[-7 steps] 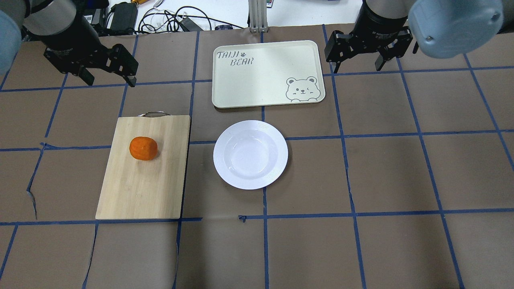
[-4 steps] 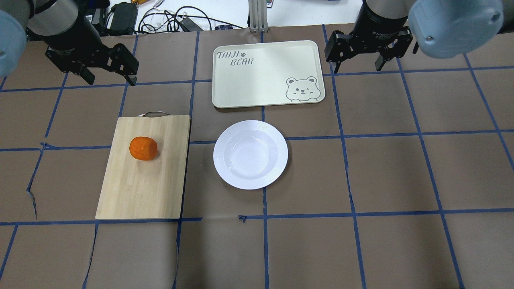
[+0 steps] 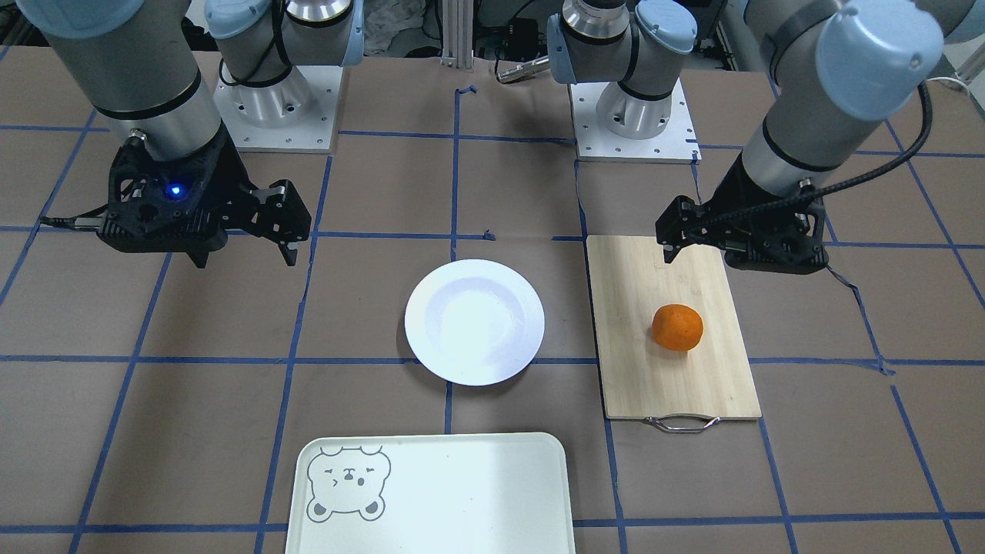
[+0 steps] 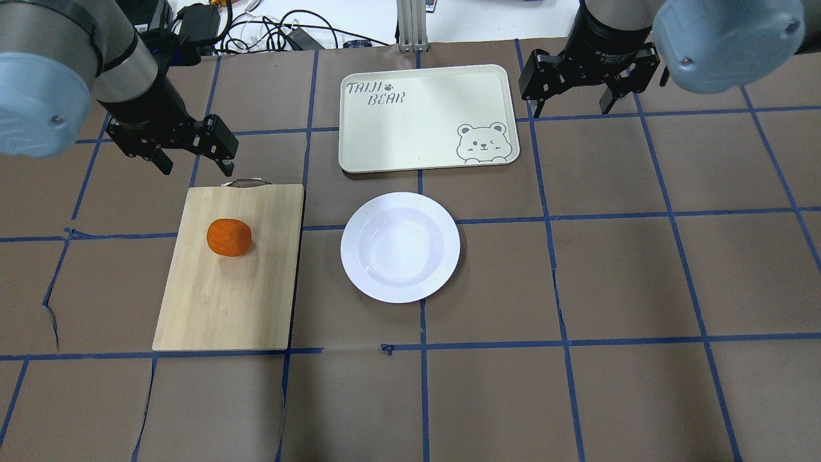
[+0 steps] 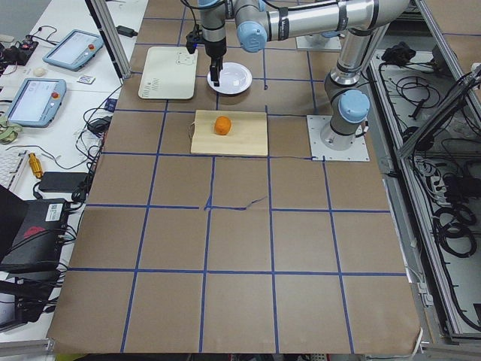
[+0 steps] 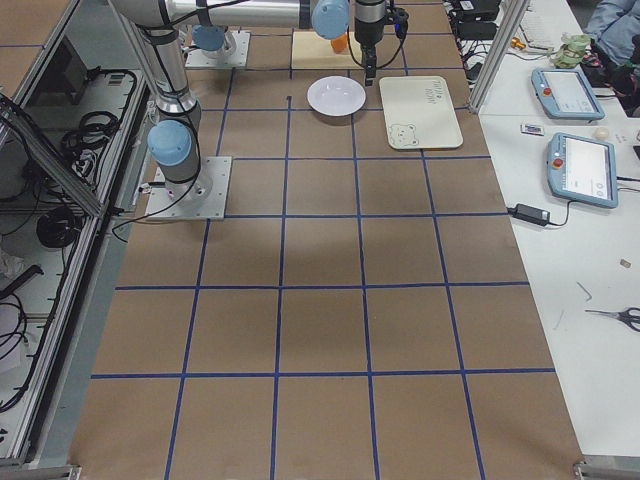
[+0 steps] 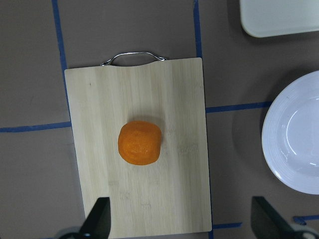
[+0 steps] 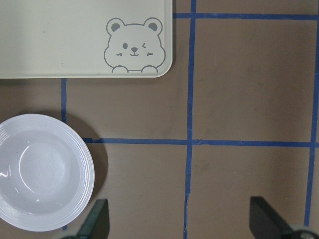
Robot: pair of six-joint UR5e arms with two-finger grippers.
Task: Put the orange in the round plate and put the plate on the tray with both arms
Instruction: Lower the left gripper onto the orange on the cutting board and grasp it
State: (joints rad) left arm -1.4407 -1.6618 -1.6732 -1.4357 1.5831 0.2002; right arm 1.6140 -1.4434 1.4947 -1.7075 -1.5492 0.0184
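The left gripper [image 4: 197, 168] is hovering with its jaws spread wide and empty above the counter [image 4: 577, 289], a brown paper surface gridded with blue tape, just beyond the metal-handled end of the pale bamboo cutting board [image 4: 218, 301]. The small, dimpled, bright-orange fruit [image 4: 229, 237] is sitting on that board, apart from both grippers. The glossy white round plate [image 4: 349, 247] is lying empty just beside the board, and the mint-white rectangular plastic tray [image 4: 417, 122] with its grey bear face is waiting beyond it. The right gripper [image 4: 571, 109] is hanging beside the tray's bear corner, its jaws likewise parted and holding nothing.

The step in hand appears to be the reach for the orange. To do it well, the left jaws should be centring over the fruit before descending, then closing gently across its widest part – a round fruit on smooth bamboo is likely to roll if nudged off-centre. Releasing it low into the plate's sunken middle should keep it there.
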